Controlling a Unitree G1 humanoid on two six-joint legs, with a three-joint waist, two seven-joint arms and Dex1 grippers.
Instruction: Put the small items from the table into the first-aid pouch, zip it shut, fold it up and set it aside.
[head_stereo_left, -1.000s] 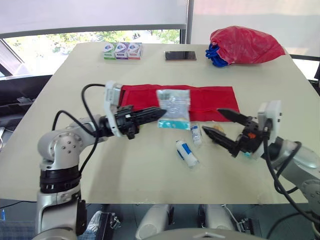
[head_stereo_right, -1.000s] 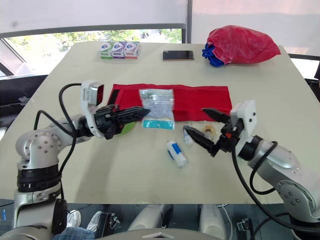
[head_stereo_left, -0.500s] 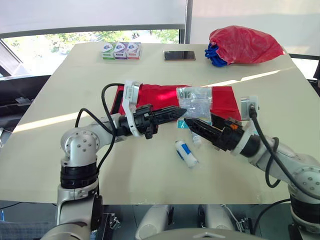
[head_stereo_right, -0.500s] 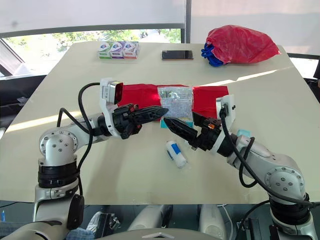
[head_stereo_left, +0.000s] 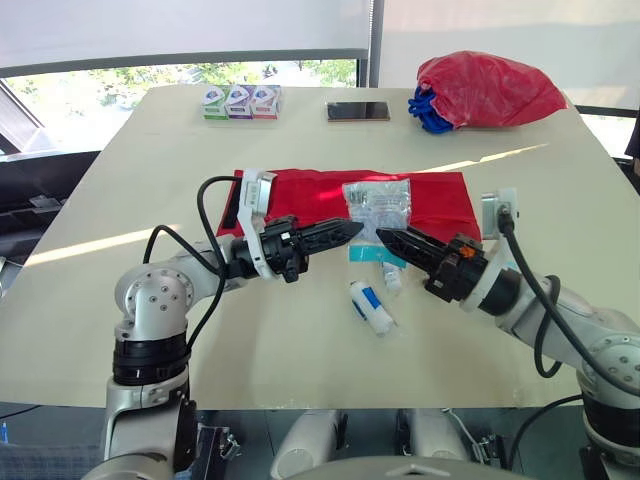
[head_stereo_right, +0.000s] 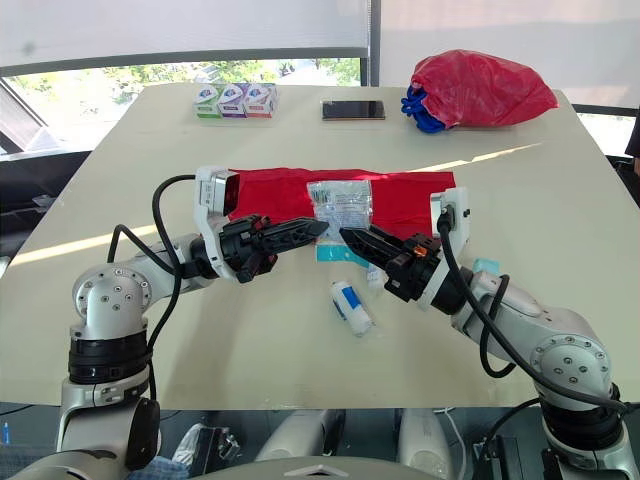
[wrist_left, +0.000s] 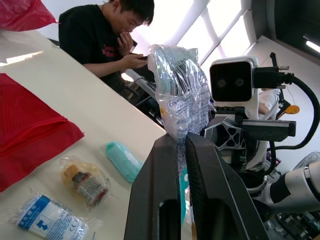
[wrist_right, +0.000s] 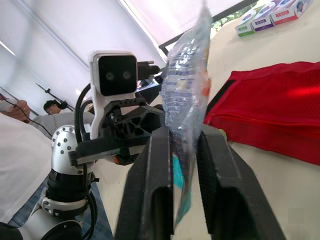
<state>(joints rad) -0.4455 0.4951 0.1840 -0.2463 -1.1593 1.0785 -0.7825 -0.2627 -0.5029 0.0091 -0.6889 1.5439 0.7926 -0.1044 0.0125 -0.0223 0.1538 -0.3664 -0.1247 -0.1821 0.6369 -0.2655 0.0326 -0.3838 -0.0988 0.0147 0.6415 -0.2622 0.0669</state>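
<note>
Left eye view: both grippers pinch one clear packet (head_stereo_left: 378, 203) above the table (head_stereo_left: 150, 150).

The left gripper (head_stereo_left: 352, 229) is closed on the packet's left edge, and the right gripper (head_stereo_left: 384, 236) closes on the right edge, their tips nearly meeting. The packet stands upright above the fingers, and beyond both grippers the red first-aid pouch (head_stereo_left: 300, 195) lies flat and unfolded on the table. Under the right gripper rest a small vial (head_stereo_left: 391, 279) and a blue-and-white bandage packet (head_stereo_left: 372, 306), close together.
</note>
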